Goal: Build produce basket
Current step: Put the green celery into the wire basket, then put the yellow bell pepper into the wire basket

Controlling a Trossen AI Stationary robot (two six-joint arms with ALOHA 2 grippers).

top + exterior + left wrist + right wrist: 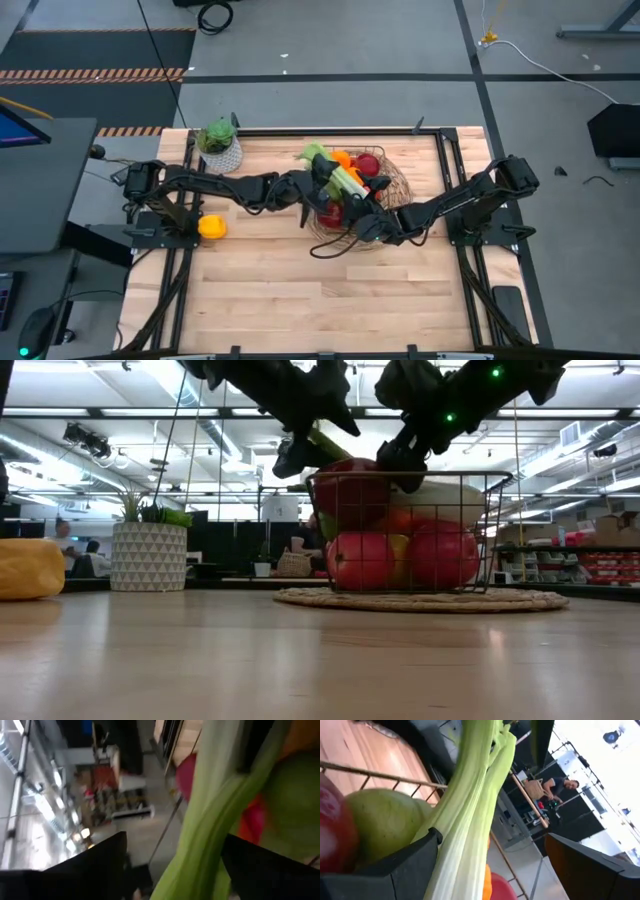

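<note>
Celery (343, 178) is lying slantwise across the top of the basket (398, 188), over apples (362, 560) and a pear (385, 822). It is looking long, light, stiff at the white shank and floppy at the leaves, so mid-stalk is my best hold. My left gripper (172, 865) and right gripper (495, 865) are both straddling it, fingers wide; whether either is actually pinching it, I cannot tell.

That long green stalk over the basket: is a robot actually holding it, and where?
The celery lies between both end effectors' fingers, left and right, along its stalk; whether either grips it cannot be told.
</note>
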